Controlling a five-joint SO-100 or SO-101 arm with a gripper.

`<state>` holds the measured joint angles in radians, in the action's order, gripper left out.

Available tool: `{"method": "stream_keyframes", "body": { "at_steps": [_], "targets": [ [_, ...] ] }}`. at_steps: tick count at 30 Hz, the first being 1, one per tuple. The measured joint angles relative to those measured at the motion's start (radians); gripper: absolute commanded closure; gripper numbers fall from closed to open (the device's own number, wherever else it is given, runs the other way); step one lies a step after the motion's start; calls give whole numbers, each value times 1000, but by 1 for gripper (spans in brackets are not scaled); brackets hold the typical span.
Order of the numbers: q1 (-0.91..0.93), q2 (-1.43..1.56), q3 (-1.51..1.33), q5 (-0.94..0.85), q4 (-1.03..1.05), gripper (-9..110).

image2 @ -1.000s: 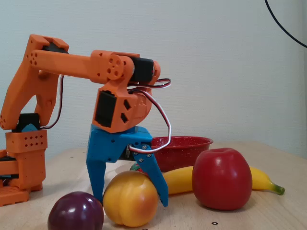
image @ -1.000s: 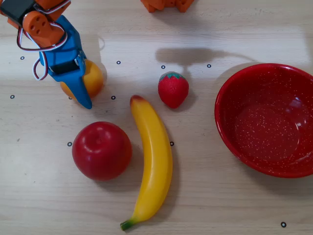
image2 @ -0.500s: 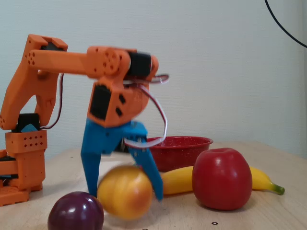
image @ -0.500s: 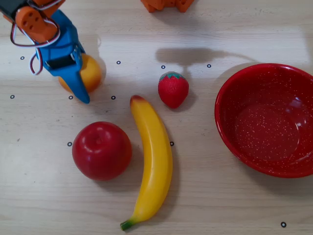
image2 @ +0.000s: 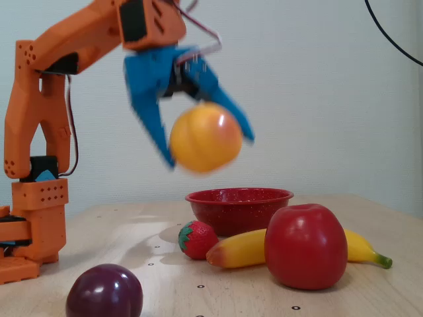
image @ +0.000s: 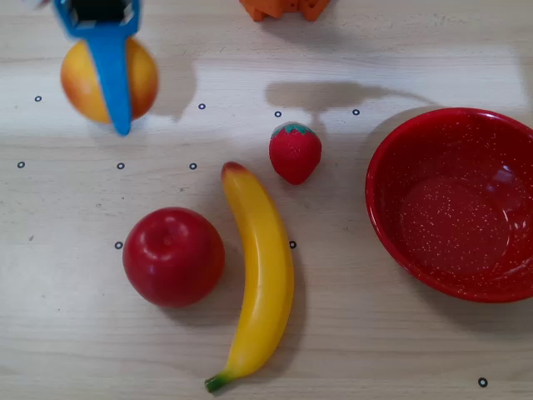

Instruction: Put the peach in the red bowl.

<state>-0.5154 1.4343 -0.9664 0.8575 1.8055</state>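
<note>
Peach [image2: 205,137], a smooth round orange-yellow ball somewhat blurred in the fixed view, hangs clamped between the blue plastic fingers of the gripper [image2: 206,146], high above the pale wood-grain table [image: 375,350] and far to the left of the red bowl [image: 456,202] in the overhead view. That bowl, glossy, wide and flecked with fine white speckles, sits empty, with a matte strawberry [image: 295,152], a long curved yellow banana [image: 260,271] and a shiny red apple [image: 173,256] to its left. A dark purple plum [image2: 104,291] lies left of the apple in the fixed view.
</note>
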Motion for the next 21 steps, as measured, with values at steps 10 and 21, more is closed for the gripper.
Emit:
{"method": "stream_keyframes", "body": {
  "at_steps": [10,21],
  "targets": [
    [400,241,-40,-281,0,101],
    [795,370,-262,-448,-170,101]
  ]
}}
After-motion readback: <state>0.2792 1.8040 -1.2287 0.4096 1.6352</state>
